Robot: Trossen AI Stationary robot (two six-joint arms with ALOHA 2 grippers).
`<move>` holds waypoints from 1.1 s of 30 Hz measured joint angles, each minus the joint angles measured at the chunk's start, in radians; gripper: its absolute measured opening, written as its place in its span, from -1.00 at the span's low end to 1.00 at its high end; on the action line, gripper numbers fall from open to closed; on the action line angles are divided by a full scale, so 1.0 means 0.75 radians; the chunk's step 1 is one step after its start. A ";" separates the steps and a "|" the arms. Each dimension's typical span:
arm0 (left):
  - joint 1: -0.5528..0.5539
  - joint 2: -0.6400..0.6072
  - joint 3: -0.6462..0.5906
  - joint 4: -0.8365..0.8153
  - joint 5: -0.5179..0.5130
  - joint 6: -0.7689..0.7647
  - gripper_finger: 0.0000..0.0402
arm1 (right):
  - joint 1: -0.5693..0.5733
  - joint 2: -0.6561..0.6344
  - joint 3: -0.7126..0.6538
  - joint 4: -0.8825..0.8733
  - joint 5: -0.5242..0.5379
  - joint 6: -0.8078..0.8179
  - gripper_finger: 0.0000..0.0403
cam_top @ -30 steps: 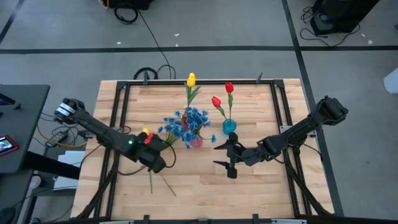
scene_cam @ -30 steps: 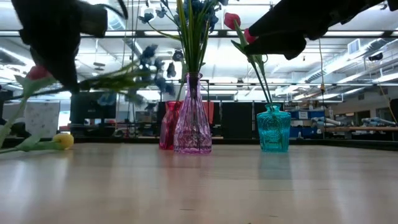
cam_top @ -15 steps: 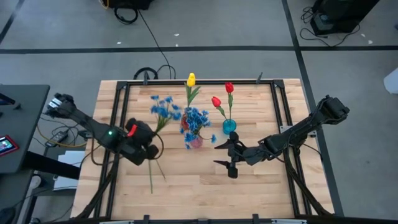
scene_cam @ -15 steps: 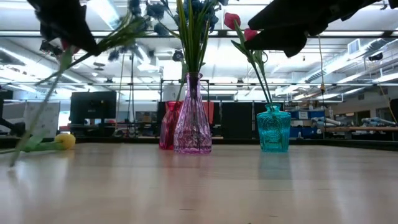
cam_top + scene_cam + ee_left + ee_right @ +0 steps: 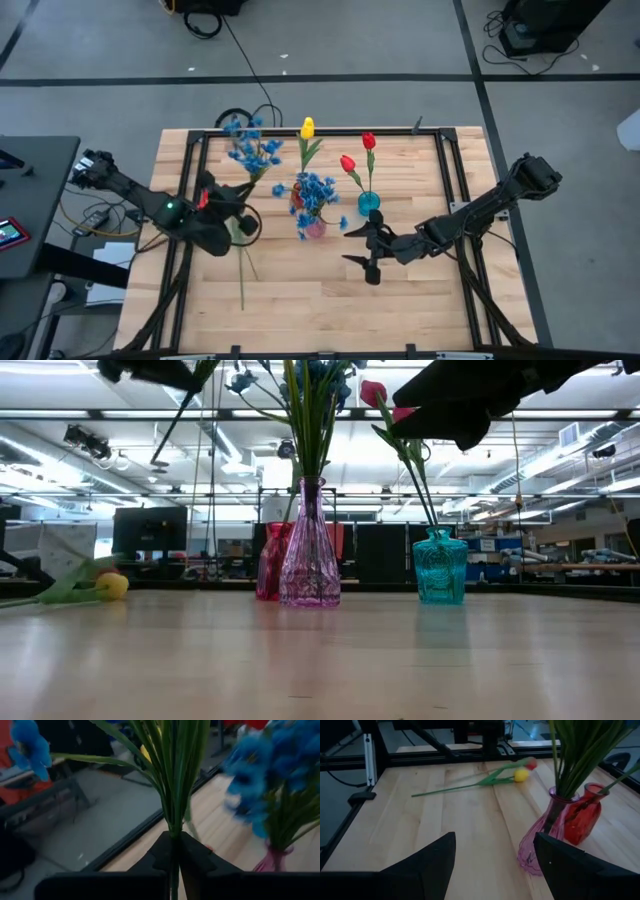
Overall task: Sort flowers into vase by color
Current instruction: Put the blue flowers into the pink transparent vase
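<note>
My left gripper is at the table's left, raised and shut on a bunch of small blue blossoms with long green leaves. On the table under that arm lie a yellow tulip and a red tulip, flat on their stems. At mid-table a pink vase holds blue flowers, a teal vase holds two red tulips, and a red vase holds a yellow tulip. My right gripper stands open, just near of the vases, with nothing between its fingers. My left gripper pinches the blue bunch's green stem between its two fingers, just below where the leaves fan out. The fingers come about level from the table's left. The bunch is lifted clear, its blossoms tilted toward the far edge and its lower stem hanging free.
A black frame rail runs along the table's edges. Bare wood lies near of the vases. The three vases stand close together at mid-table, with tall stems rising above them.
My left gripper has risen and gone toward the table's far edge, tipping from pointing down to about level. The blue bunch, which lay low beside the pink vase, has swung up clear of the table, its blossoms now toward the far edge.
</note>
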 joint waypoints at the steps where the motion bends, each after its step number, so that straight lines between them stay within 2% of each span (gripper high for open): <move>1: 0.000 0.000 0.000 0.082 0.000 0.084 -0.85 | -0.001 0.000 0.000 0.000 0.002 0.000 0.39; 6: -0.011 0.003 0.000 0.480 0.075 0.476 -0.85 | -0.001 0.000 0.000 -0.001 0.016 0.000 0.39; 10: -0.076 0.004 -0.034 0.807 0.180 0.745 -0.85 | -0.001 0.000 0.000 -0.001 0.016 0.000 0.39; 14: -0.114 0.033 -0.146 1.224 0.392 1.025 -0.85 | -0.001 0.001 0.000 -0.002 0.033 -0.001 0.39; 18: -0.147 0.079 -0.262 1.670 0.720 1.257 -0.85 | -0.001 0.001 0.000 -0.010 0.033 0.028 0.39; 21: -0.155 0.139 -0.334 1.903 0.884 1.352 -0.85 | -0.007 0.001 0.000 -0.047 0.066 0.099 0.39; 24: -0.159 0.213 -0.383 2.052 0.971 1.368 -0.85 | -0.030 0.003 0.000 -0.050 0.071 0.153 0.39; 27: -0.158 0.320 -0.427 2.176 0.991 1.393 -0.85 | -0.058 0.017 -0.010 -0.010 0.066 0.175 0.39; 33: -0.148 0.499 -0.530 2.624 1.027 1.546 -0.85 | -0.097 0.039 -0.115 0.271 0.035 0.175 0.39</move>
